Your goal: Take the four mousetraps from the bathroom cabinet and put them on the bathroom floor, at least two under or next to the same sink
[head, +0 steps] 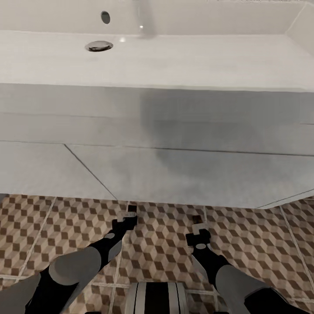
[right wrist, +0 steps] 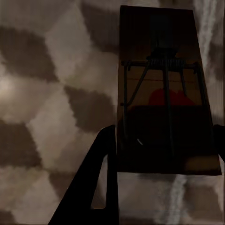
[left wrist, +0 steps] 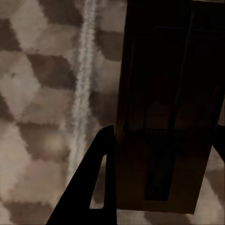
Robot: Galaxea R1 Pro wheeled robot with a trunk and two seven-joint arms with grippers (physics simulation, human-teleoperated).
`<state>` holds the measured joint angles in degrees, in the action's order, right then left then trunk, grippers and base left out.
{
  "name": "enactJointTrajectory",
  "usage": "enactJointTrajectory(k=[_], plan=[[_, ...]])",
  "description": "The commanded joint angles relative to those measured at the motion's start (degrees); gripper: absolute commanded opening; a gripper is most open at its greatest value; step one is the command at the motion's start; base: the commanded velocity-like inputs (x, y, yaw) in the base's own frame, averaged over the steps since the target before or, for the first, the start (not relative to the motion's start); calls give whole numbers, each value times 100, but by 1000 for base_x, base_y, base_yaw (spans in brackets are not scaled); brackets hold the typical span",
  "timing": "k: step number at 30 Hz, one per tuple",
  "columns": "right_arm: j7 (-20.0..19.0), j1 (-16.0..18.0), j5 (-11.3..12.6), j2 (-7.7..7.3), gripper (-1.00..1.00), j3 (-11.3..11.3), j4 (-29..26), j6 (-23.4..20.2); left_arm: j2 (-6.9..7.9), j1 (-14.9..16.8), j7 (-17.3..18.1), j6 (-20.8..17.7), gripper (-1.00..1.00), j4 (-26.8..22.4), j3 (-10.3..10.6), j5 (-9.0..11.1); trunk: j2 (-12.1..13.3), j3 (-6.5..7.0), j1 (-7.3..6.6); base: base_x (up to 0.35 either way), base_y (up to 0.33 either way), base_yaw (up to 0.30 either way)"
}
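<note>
My left gripper (head: 129, 218) hangs low over the bathroom floor (head: 253, 244), just in front of the sink (head: 183, 65). It is shut on a dark-brown mousetrap (head: 131, 209) that sticks out toward the sink's white cabinet front (head: 174, 174). In the left wrist view that mousetrap (left wrist: 159, 70) lies between the fingers (left wrist: 101, 183), close above the tiles. My right gripper (head: 198, 227) is beside it, shut on a second mousetrap (head: 197, 218). The right wrist view shows this mousetrap (right wrist: 159, 56) with its wire bar and a red spot.
The sink's basin has a chrome drain (head: 99, 45) and an overflow hole (head: 105, 17). Its cabinet front overhangs the floor directly ahead of both grippers. Cube-patterned tiles stretch left (head: 39, 226) and right of the arms.
</note>
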<state>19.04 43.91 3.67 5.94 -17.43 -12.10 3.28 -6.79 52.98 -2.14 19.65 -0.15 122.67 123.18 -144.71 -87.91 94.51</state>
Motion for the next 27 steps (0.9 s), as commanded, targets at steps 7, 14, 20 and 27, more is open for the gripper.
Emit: enactJointTrajectory(k=[7, 14, 20, 27], plan=[[6, 4, 46, 3, -100, -49, -22, 32, 2, 2, -50, 25, -100, -3, 80, 14, -1, -3, 2, 179, 0, 0], [43, 4, 13, 10, -100, -61, -61, 19, 5, 2, -50, 28, -100, -3, 81, 21, -1, -3, 2, 12, 0, 0], [271, 10, -37, 12, -100, -75, -228, -25, 11, 2, -50, 30, -100, -3, 83, 22, -1, -3, 2, 0, 0, 0], [473, 419, -325, 29, -100, -56, -152, -342, 11, 2, -50, 30, -100, -3, 84, 22, -1, -3, 2, 0, 0, 0]])
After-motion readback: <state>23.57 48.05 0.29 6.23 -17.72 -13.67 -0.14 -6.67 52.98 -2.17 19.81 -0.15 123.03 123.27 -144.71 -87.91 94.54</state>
